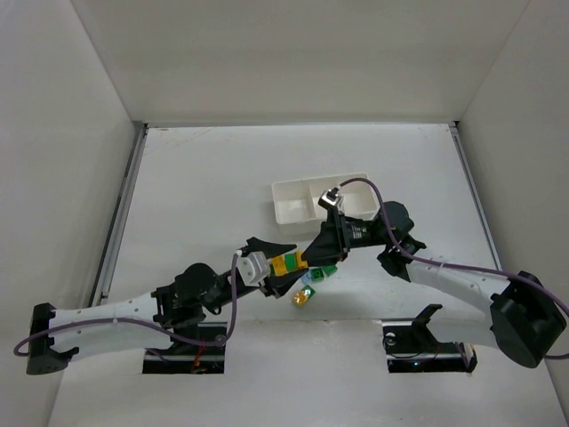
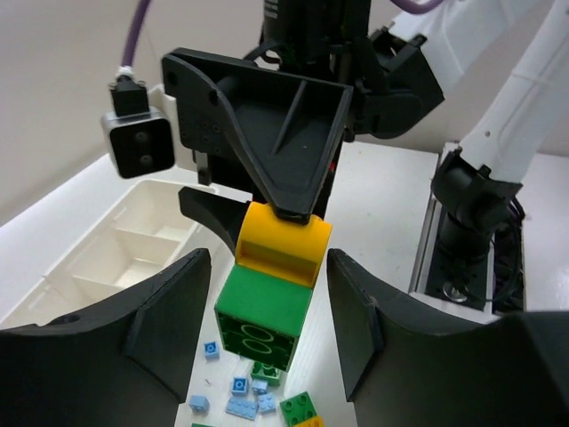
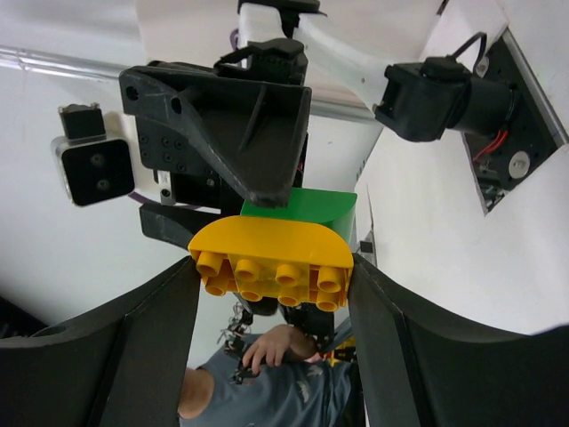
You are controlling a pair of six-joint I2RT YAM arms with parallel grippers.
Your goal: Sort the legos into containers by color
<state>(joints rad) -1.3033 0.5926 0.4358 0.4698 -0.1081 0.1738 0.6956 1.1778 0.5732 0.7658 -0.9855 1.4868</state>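
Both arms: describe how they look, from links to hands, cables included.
The left arm and right arm have white links with black joints and black bases. Each ends in a black hand, the left hand and the right hand, with two broad, triangular fingers stiffened by ribs. A small grey camera box sits at each wrist, fed by a purple cable.
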